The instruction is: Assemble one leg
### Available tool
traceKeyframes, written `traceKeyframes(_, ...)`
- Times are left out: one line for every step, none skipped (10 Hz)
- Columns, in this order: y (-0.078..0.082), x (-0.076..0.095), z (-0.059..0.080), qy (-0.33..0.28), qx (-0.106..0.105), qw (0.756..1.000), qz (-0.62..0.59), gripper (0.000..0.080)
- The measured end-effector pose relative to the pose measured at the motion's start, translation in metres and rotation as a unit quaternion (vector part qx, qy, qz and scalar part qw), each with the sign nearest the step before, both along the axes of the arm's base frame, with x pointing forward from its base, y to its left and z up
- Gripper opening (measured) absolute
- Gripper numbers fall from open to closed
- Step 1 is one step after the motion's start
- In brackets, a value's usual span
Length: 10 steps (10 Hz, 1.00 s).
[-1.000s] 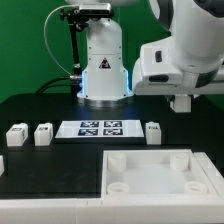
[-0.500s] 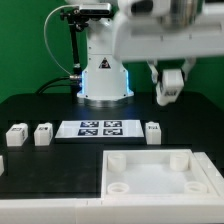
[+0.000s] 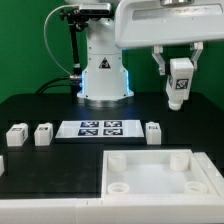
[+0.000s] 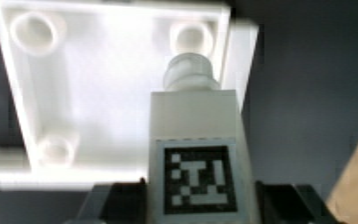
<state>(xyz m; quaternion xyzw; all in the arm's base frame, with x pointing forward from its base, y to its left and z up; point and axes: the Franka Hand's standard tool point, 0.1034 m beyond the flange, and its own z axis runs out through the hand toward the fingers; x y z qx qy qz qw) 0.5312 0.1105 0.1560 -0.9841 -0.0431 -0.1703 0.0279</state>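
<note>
**LEG GRIPPED AND RAISED, NOT YET SEATED**

The jaws are closed on the leg [image 3: 179, 85]. The gripper [image 3: 179, 72] clamps it by two opposite sides, tag face toward the camera, in the upper right of the exterior frame. The wrist view confirms the hold: the leg [image 4: 197, 150] fills the space between the fingers [image 4: 108, 203], and its threaded tip [image 4: 190, 70] points away from the gripper.

Note that the leg hangs high above the table [image 3: 40, 105] and touches nothing else. Beyond the tip, the wrist view shows the tray [image 4: 87, 90], so you may judge the arm to be roughly over it (alignment with a socket cannot be told).

In the exterior view the tray [image 3: 150, 178] lies at lower right, and every visible socket [image 3: 118, 160] is empty. Three other legs [image 3: 43, 133] lie on the table, flanking the marker board [image 3: 98, 128].

Status: pickup is done. Lowering, insertion and screwing in remain.
</note>
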Motion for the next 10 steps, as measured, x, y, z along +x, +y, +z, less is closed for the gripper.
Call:
traceKeyframes(-0.003,0.009,-0.013,-0.034,0.005,0.999,0.014,0.0292)
traceKeyframes(-0.009,0.03,-0.003,-0.056,-0.001,0.998,0.027,0.0292)
traceKeyframes(-0.01,0.054,0.005,-0.058,-0.014,0.997,0.049,0.0292)
traceKeyframes(-0.005,0.077,0.003,-0.066,-0.011,0.996,0.051,0.0292)
traceKeyframes(0.005,0.087,0.003,-0.07,-0.009,0.996,0.057,0.0292)
traceKeyframes(0.004,0.085,0.003,-0.07,-0.009,0.996,0.058,0.0292)
traceKeyframes(0.003,0.084,0.002,-0.069,-0.008,0.996,0.056,0.0292)
traceKeyframes(0.004,0.084,0.001,-0.069,-0.008,0.996,0.057,0.0292)
traceKeyframes(0.004,0.084,0.001,-0.069,-0.008,0.996,0.057,0.0292)
traceKeyframes(0.003,0.085,-0.001,-0.071,-0.009,0.996,0.061,0.0292)
